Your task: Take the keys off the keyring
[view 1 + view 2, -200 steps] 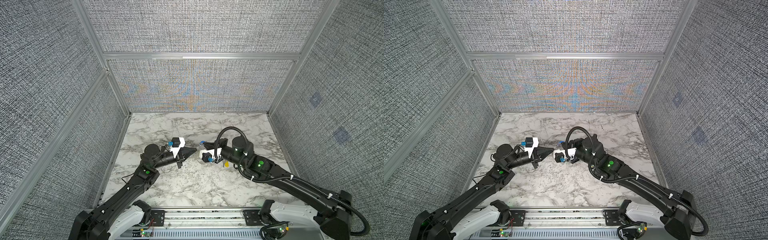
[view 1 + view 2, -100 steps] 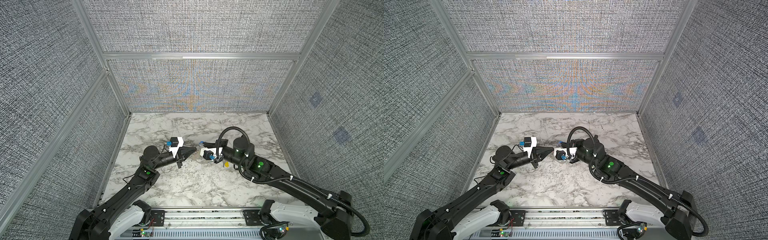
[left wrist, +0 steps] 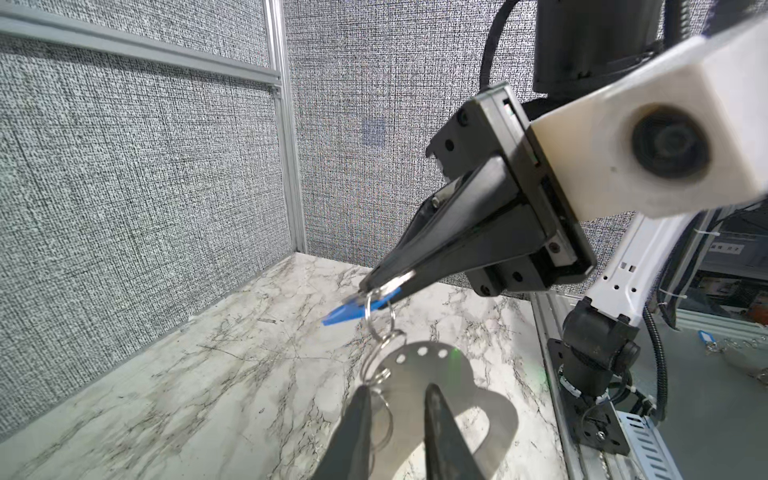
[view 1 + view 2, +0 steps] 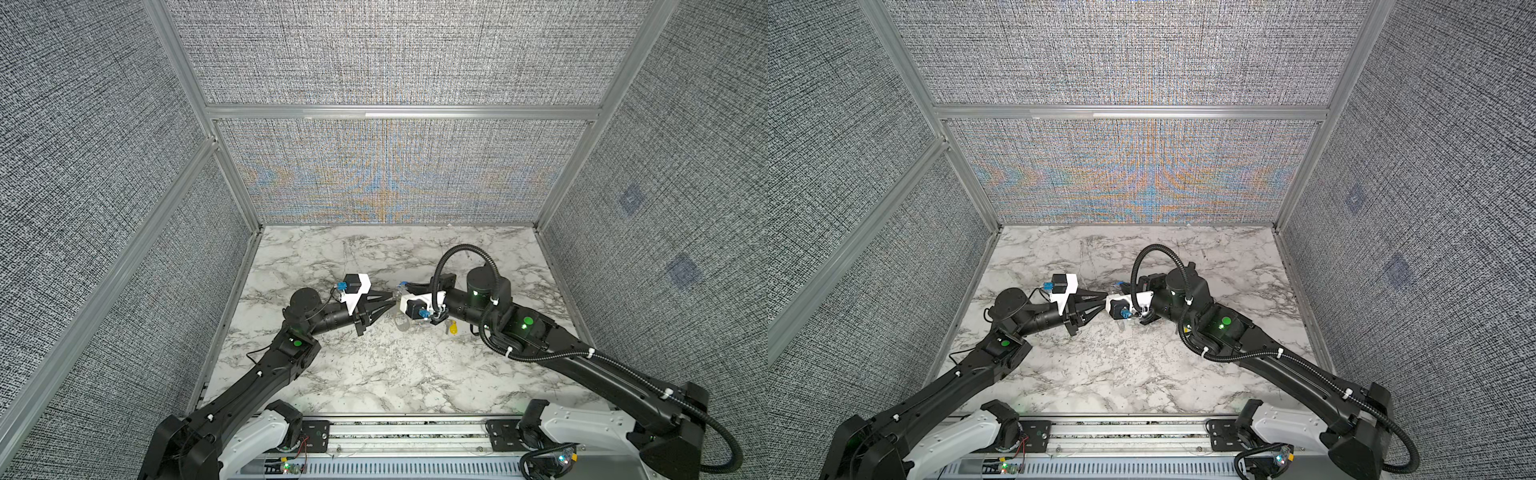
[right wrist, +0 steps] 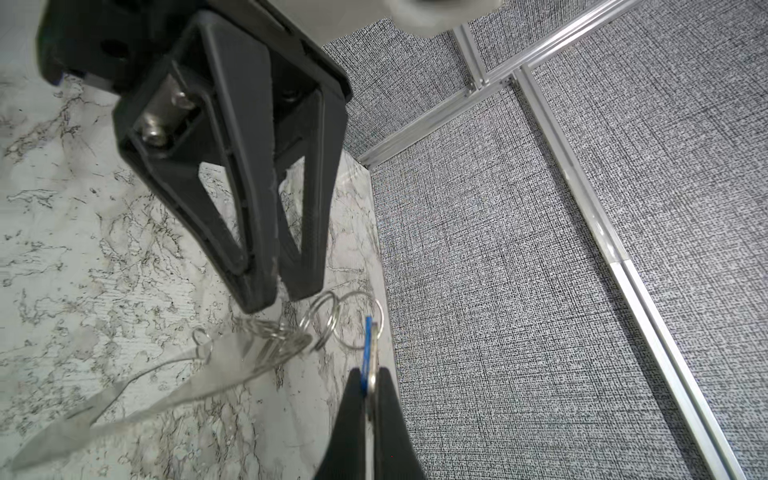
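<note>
In the right wrist view my right gripper (image 5: 371, 374) is shut on the blue key (image 5: 368, 340), held above the marble table. Small wire rings (image 5: 332, 316) link the key to the flat grey keyring (image 5: 199, 382), which hangs blurred below. My left gripper (image 3: 397, 409) stands open; the keyring (image 3: 419, 374) shows beyond the gap between its fingers. In both top views the two grippers meet tip to tip, left (image 4: 392, 299) and right (image 4: 405, 287). The yellow key (image 4: 453, 328) lies on the table under the right arm.
Grey fabric walls with aluminium rails (image 4: 399, 112) close in the marble table (image 4: 374, 374) on three sides. A metal rail with both arm bases (image 4: 399, 432) runs along the front edge. A black cable loop (image 4: 457, 253) arches over the right wrist.
My left gripper's jaws have parted from shut. The right gripper has stayed shut on the blue key and has shifted a little toward the back wall.
</note>
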Controlling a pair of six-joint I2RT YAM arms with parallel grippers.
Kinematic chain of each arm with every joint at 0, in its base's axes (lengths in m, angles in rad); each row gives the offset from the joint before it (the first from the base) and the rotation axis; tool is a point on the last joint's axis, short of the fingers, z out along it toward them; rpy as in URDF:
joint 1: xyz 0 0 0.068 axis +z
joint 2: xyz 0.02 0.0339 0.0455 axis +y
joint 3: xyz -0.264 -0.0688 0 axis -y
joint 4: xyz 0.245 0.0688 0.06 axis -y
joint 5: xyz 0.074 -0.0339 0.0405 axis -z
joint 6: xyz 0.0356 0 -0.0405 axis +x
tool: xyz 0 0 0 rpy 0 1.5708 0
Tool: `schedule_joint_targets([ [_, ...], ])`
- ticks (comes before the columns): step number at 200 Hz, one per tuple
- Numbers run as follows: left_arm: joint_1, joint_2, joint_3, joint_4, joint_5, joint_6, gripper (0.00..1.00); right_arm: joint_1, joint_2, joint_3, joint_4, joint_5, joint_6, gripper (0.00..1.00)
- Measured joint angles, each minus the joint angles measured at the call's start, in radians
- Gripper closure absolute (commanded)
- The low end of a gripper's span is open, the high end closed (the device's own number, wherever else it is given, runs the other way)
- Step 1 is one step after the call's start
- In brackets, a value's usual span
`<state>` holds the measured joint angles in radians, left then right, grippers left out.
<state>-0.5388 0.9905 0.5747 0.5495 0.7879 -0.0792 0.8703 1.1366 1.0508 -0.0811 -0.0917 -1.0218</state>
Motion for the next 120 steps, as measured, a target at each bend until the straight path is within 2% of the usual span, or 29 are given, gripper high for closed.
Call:
schedule_joint_targets([
  [47,0.0,-0.027,0.105,-0.189,-0.013,0.169,0.7,0.0,0.002,0.023,-0.051,-0.042,-0.03,1.0],
  [87,0.0,0.006,0.194,-0.376,-0.037,0.34,0.7,0.0,0.002,0.043,-0.076,-0.079,-0.044,1.0],
  [120,0.0,0.005,0.218,-0.457,-0.072,0.42,0.7,0.0,0.002,0.053,-0.094,-0.097,-0.051,1.0],
])
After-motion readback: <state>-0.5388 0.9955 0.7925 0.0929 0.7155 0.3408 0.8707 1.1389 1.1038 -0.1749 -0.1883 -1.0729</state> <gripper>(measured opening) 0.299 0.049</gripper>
